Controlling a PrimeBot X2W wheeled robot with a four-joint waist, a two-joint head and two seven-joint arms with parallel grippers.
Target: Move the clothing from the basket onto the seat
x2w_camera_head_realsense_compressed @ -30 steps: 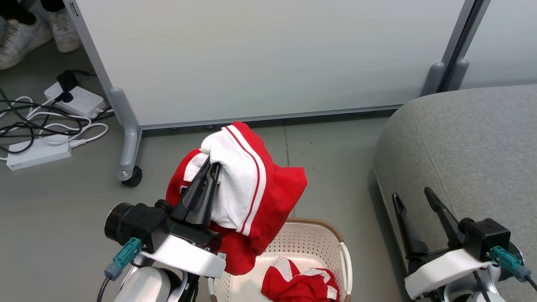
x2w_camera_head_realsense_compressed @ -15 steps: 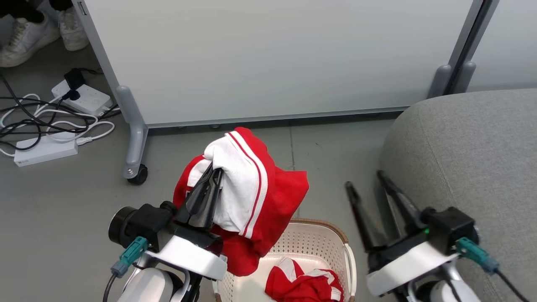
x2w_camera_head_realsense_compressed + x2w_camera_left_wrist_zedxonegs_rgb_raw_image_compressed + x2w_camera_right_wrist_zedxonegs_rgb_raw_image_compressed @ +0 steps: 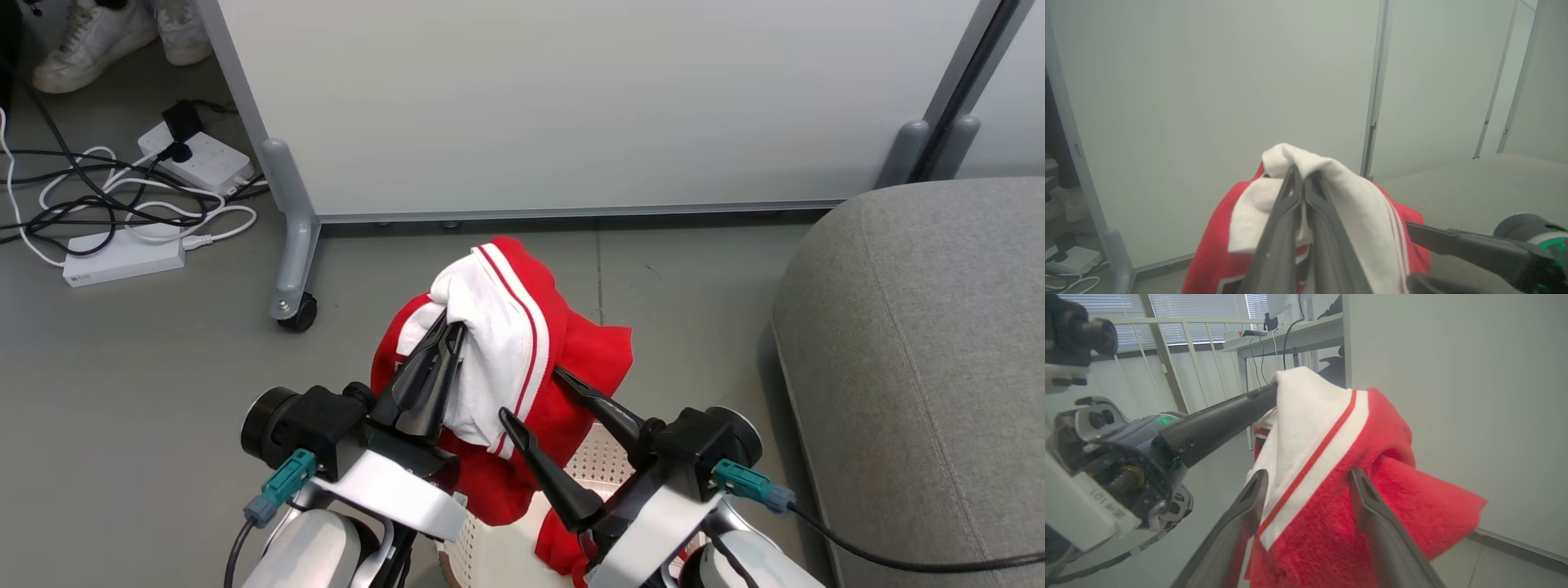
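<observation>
My left gripper (image 3: 447,335) is shut on a white panel of the clothing (image 3: 531,327), a red garment with white stripe trim that hangs lifted above the basket (image 3: 600,459). In the left wrist view the shut left gripper (image 3: 1300,173) pinches the white fold of the clothing (image 3: 1359,208). My right gripper (image 3: 531,395) is open, its fingers straddling the hanging clothing's lower striped edge. In the right wrist view the right gripper (image 3: 1308,474) has the clothing (image 3: 1372,457) between its open fingers. A second red garment (image 3: 553,545) lies in the basket, mostly hidden. The grey seat (image 3: 922,343) is at the right.
A pale partition panel on a wheeled foot (image 3: 295,310) stands behind. Power strips and tangled cables (image 3: 122,204) lie on the floor at the far left. A person's white shoes (image 3: 98,33) are at the top left. Grey floor separates the basket from the seat.
My right gripper has swung left from beside the seat to the hanging garment, still open. The left gripper keeps its hold. The head camera has shifted, moving the whole scene rightward.
</observation>
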